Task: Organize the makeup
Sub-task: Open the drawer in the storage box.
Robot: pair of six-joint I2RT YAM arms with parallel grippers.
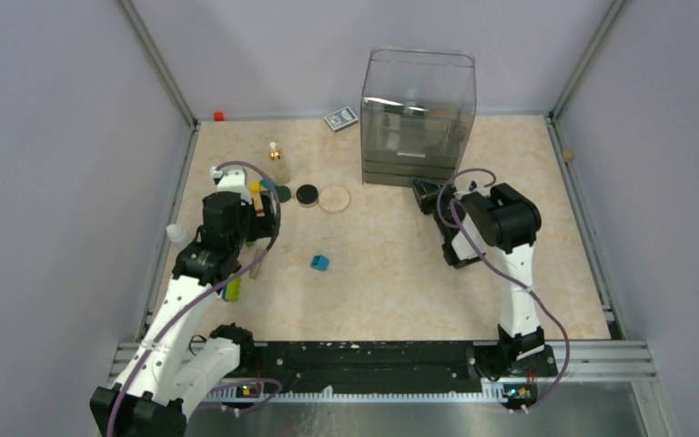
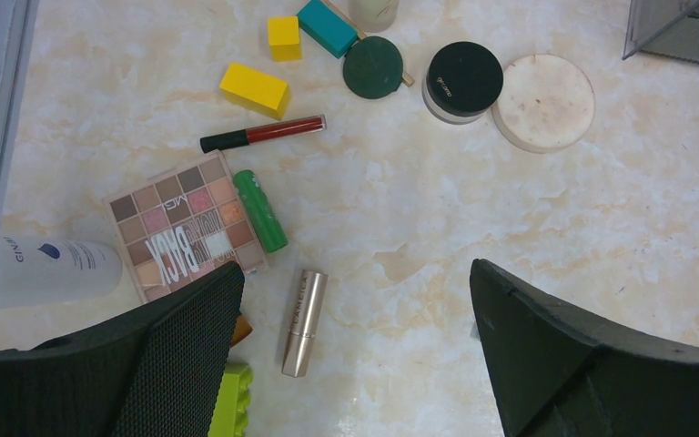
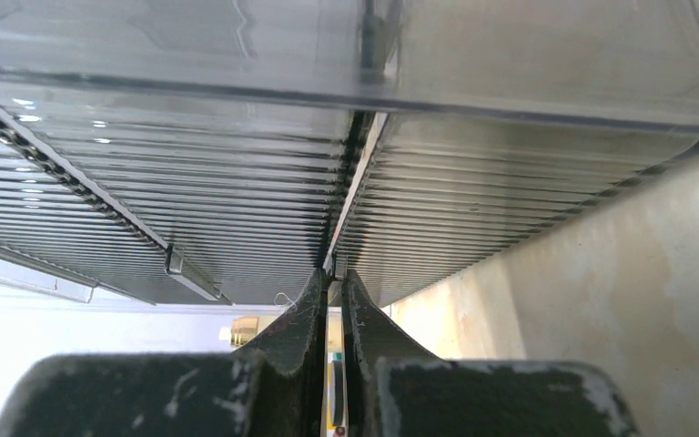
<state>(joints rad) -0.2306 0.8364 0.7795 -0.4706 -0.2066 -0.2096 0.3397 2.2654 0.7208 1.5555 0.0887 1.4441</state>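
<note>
- reaching in at the foot of the clear organizer, the right gripper has its jaws pinched all but together at the seam between two ribbed drawer fronts. it is probably after a drawer pull, to open a compartment for the makeup. whether a thin tab sits between the pads i cannot tell.
- the left gripper hangs well left of the organizer with its jaws spread as wide as they go and nothing in them. it is over the loose cosmetics, which looks like readiness for a pick once a drawer is free.
- the makeup lies outside the organizer, all to its left. the black round compact and the beige round disc just beside it are nearest. the gold-capped bottle is farther left.
- beyond those lie the checkered palette, a red lip gloss tube and a gold lipstick. the white bottle is farthest from the organizer.
- yellow blocks and a teal block are mixed in with them. a blue cube sits alone, left of the organizer and nearer the arms.
- the tabletop is flat, beige and marbled. pale walls and aluminium rails close in the organizer's back and sides.
</note>
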